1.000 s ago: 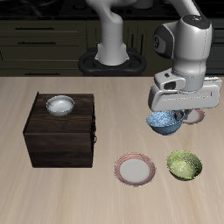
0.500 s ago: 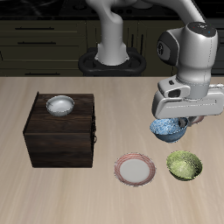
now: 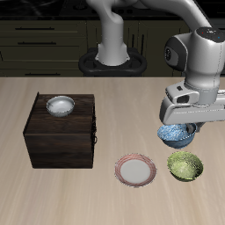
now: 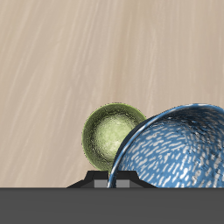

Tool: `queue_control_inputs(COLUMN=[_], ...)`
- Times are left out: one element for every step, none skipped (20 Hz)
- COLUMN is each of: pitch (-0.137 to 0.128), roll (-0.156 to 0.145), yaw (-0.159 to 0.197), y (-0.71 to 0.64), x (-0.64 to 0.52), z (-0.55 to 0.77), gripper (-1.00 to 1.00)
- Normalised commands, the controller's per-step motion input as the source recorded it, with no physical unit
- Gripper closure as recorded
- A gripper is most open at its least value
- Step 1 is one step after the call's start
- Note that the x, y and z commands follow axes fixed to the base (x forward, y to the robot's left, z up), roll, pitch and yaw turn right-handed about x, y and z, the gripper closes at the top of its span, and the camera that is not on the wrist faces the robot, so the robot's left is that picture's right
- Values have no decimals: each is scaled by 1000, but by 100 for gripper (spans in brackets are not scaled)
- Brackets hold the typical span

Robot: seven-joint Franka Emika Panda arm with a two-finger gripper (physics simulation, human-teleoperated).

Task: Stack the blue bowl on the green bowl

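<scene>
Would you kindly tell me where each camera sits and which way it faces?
Exterior view: in front and above, facing the robot's base across the table; shows the arm and gripper.
Wrist view: on the gripper, looking down at the table; shows a dark part of the gripper.
Shared: blue bowl and green bowl.

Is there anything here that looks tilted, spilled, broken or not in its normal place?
Only the blue bowl: it hangs tilted in the gripper, off the table, beside the green bowl. Nothing looks spilled or broken.
</scene>
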Motion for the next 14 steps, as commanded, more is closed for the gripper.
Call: queue_control_inputs(pitch=[13,-31,35,-4,10,2,15,-53,8,22,-6,43,14,-3], roll=[30,-10,15,25,-19,43,34,36,-27,15,-11,-33,-15,-46], yaw=[-45,26,-37,25,15,-6,-35,51,-9,-15,26,-25,-7,10], y=[179,178,215,186,269,113,566,113,10,23,-52,13,-17,-5], x=[75,26,80,2,24,10,23,-1,45,10,-8,118,77,114], z=[5,24,-42,9,-7,2,80,29,-17,-49,-8,-155,-76,-109], gripper=[100,100,100,100,100,100,100,100,100,100,100,100,100,100])
